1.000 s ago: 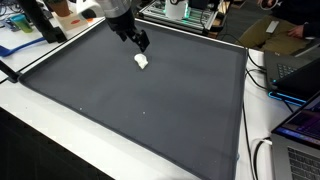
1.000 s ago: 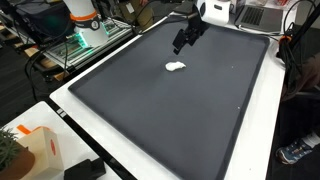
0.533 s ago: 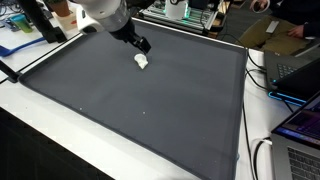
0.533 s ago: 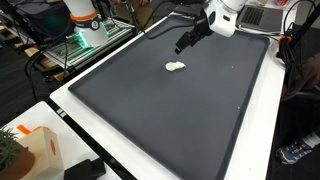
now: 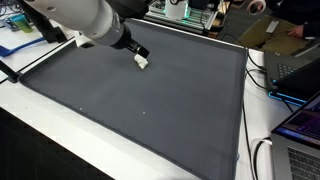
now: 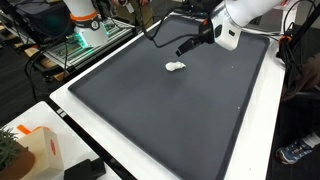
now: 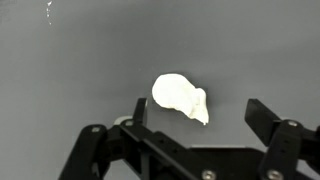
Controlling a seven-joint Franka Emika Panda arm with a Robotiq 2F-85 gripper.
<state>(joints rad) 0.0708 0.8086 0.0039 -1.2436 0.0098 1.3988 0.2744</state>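
Observation:
A small white lump (image 7: 181, 97) lies on the dark grey mat (image 7: 70, 70). In the wrist view it sits just ahead of my gripper (image 7: 200, 110), between the lines of the two black fingers (image 7: 266, 117), which stand wide apart with nothing held. In the exterior views the white lump (image 5: 142, 62) (image 6: 176, 67) rests on the far part of the mat, and my gripper (image 5: 138, 50) (image 6: 184, 48) hovers close above and beside it, apart from it.
The grey mat (image 5: 150, 100) covers a white table (image 6: 70, 110). Laptops (image 5: 295, 120) and cables sit along one side, an orange-and-white box (image 6: 35, 150) near a front corner, and lab gear (image 6: 85, 30) behind the mat.
The arm has swung lower and tilted over the mat, with the gripper drawing closer to the white lump. The lump has not moved and the jaws stay open.

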